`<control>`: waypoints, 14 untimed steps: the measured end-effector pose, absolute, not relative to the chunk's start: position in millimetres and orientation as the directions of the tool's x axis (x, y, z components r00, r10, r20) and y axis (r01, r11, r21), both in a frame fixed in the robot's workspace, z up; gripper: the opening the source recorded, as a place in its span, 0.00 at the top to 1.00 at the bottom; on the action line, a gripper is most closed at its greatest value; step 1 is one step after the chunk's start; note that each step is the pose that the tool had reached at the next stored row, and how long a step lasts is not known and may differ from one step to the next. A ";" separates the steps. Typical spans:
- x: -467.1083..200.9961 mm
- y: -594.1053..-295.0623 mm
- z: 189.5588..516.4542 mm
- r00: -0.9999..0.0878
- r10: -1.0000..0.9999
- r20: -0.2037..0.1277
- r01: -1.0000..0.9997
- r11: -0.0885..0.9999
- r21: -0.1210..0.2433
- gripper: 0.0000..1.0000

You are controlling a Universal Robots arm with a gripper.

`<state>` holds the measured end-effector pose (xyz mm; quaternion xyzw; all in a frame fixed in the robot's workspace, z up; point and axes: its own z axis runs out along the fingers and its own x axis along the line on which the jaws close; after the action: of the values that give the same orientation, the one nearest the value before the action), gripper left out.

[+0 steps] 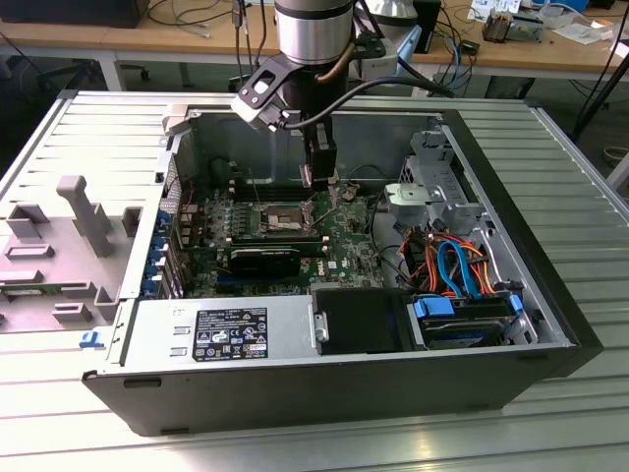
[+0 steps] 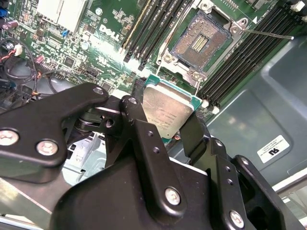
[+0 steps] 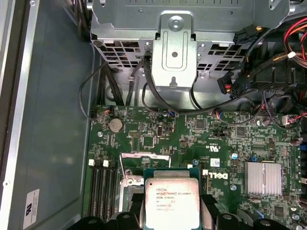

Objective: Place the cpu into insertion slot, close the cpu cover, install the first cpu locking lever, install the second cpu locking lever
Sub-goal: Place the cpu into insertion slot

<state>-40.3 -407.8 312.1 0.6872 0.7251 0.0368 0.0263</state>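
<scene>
Nearby, long black memory slots (image 2: pixel 144 33) flanked the insertion slot (image 2: pixel 198 42) on two sides, and a thin metal lever (image 2: pixel 268 33) stuck out past one corner of it. Beyond my end effector (image 1: pixel 319 177) stood a grey drive cage (image 3: pixel 175 43) with looped black cables (image 3: pixel 153 91). I hung straight down into the open computer case (image 1: pixel 295 393). My fingers were clamped on opposite edges of the cpu (image 2: pixel 167 111), holding it flat above the board just short of the uncovered slot. A bare case panel (image 2: pixel 268 91) lay open beside me.
</scene>
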 end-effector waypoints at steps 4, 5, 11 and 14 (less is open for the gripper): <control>-40.3 -407.8 312.0 -0.040 0.999 0.012 0.995 0.038 0.089 0.45; -40.3 -407.8 311.9 -0.039 0.999 0.012 0.995 0.037 0.089 0.45; -40.3 -407.8 311.9 -0.033 0.999 0.012 0.995 0.032 0.089 0.45; -40.3 -407.8 311.9 -0.033 0.999 0.012 0.995 0.031 0.089 0.45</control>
<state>-40.3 -407.8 311.9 0.6950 0.7176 0.0364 0.0267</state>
